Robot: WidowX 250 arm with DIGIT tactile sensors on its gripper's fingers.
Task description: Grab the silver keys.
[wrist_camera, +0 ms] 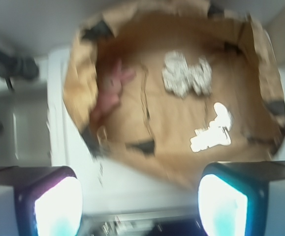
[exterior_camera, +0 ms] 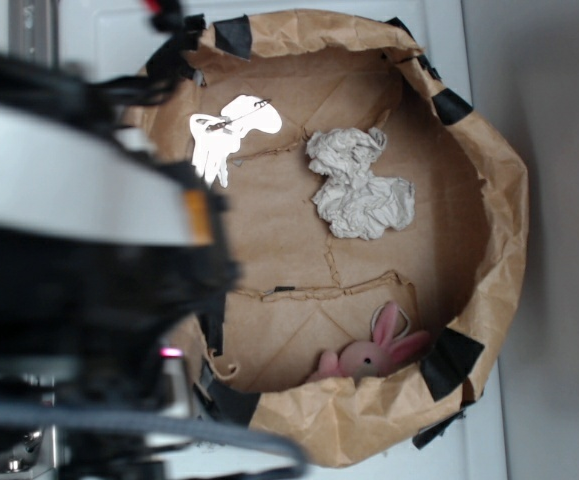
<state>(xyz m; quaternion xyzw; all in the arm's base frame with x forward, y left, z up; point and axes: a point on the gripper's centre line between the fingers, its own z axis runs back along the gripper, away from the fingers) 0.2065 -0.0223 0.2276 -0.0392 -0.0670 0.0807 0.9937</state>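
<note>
Keys first: the silver keys (exterior_camera: 231, 135) lie on the floor of the brown paper basin (exterior_camera: 499, 190), glaring white, fanned from a ring near the upper left wall in your exterior view. In your wrist view the same silver keys (wrist_camera: 212, 130) sit at the right side of the paper basin (wrist_camera: 78, 93), just above the right finger pad. A crumpled paper wad (exterior_camera: 359, 185) rests beside the keys, close but apart from them; in the wrist view that paper wad (wrist_camera: 186, 73) lies above and left of the keys. A pink toy rabbit (exterior_camera: 377, 350) leans against the basin wall at the opposite side, well away from the keys, and shows as a blurred pink shape (wrist_camera: 110, 91) in the wrist view. Black tape patches (exterior_camera: 451, 360) dot the basin rim. Your gripper (wrist_camera: 140, 206) hangs above the basin's near rim with its two pads (wrist_camera: 58, 206) spread wide and nothing between them. In the exterior view the arm (exterior_camera: 79, 250) is a large blurred dark mass covering the left side.
</note>
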